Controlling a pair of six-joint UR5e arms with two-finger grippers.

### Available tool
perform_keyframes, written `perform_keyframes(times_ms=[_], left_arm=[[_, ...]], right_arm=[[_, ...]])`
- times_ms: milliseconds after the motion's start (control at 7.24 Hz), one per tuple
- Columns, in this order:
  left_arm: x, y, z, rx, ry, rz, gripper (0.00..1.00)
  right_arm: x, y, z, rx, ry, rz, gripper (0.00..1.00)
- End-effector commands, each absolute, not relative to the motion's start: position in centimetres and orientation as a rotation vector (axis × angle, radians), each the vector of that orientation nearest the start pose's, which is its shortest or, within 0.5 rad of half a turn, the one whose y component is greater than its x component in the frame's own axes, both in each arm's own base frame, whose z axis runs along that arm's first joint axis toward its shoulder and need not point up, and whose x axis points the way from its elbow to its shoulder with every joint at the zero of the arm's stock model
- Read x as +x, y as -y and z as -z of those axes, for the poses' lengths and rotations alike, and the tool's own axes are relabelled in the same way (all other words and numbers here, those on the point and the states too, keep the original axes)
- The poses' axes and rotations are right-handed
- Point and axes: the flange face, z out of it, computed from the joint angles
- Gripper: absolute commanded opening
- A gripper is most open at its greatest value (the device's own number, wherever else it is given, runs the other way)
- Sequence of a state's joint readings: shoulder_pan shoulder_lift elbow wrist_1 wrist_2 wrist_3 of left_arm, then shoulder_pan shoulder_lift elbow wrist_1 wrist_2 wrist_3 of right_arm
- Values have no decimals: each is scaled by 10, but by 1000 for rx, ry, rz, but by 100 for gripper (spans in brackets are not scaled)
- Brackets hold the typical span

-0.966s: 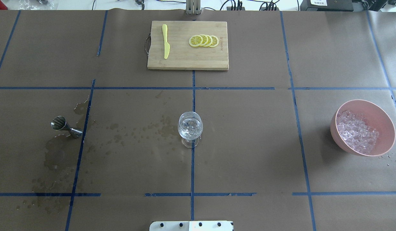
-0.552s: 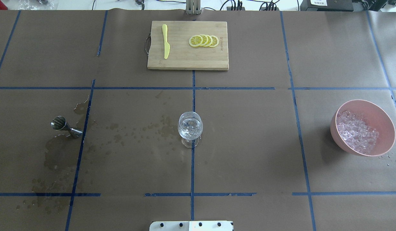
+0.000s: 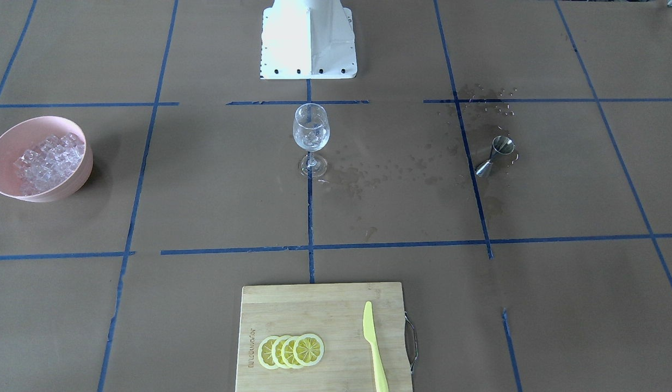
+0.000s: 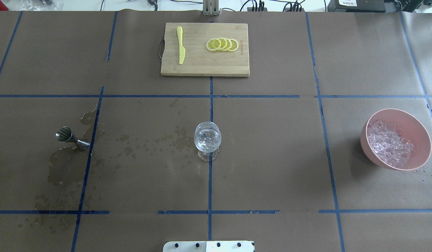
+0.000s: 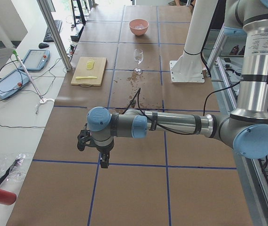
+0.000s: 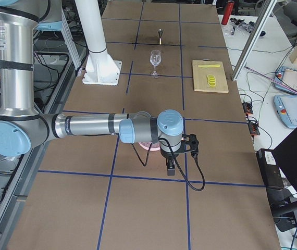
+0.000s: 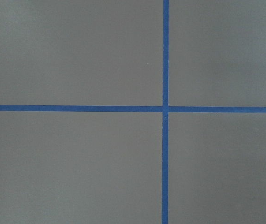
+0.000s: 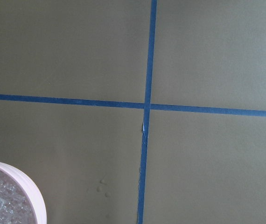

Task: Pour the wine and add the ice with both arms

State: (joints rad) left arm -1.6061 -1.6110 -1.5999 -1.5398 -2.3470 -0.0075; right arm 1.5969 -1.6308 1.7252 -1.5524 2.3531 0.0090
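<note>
Ice [image 4: 207, 138] sits in the wine glass [image 3: 312, 166]; left tool [image 5: 104, 160] and right tool [image 6: 170, 167] hang far from it, opening impossible to tell

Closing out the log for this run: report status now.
Left gripper, right gripper: out toward table ends, open or shut unclear. Wine glass upright, centre, ice inside; more in pink bowl. Wet spots beside glass, jigger further off.

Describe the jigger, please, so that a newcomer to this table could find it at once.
Seen from overhead, start at the glass at the table's middle and go left across the wet spots. There stands the jigger, a small hourglass-shaped cup. Unlike the glass, it is opaque shiny steel and stands alone.
</note>
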Motion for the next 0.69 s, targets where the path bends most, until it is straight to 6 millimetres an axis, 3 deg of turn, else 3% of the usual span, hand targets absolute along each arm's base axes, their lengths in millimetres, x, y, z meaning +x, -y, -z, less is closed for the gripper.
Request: perform_keyframes(times_ms=[0, 552], left_arm=[[-81, 507, -629, 46, -776, 26, 100], [-81, 509, -645, 66, -775, 15, 100]], right_arm=[[75, 470, -610, 111, 781, 10, 100], [75, 469, -610, 110, 785, 11, 100]])
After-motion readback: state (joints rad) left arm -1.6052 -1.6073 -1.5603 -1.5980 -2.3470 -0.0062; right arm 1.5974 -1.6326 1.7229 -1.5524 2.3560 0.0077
